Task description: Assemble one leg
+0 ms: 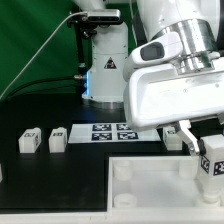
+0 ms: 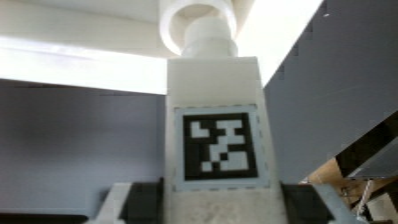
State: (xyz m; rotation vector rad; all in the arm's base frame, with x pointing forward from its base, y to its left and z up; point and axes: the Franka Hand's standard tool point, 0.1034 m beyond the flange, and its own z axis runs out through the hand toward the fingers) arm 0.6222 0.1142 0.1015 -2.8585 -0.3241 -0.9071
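Observation:
My gripper [image 1: 204, 150] is shut on a leg [image 1: 213, 166], a small white block with a black-and-white tag. It holds the leg just above the right end of the large white panel [image 1: 120, 190] in the exterior view. In the wrist view the leg [image 2: 217, 120] stands lengthwise between the dark finger pads [image 2: 150, 200], tag facing the camera and its round end [image 2: 203, 25] pointing away. Two more legs [image 1: 29, 140] [image 1: 58, 138] lie on the dark table at the exterior view's left.
The marker board [image 1: 112, 131] lies just right of the loose legs, in front of the arm's base [image 1: 103, 75]. The panel has round corner sockets [image 1: 124, 172]. A green curtain hangs behind.

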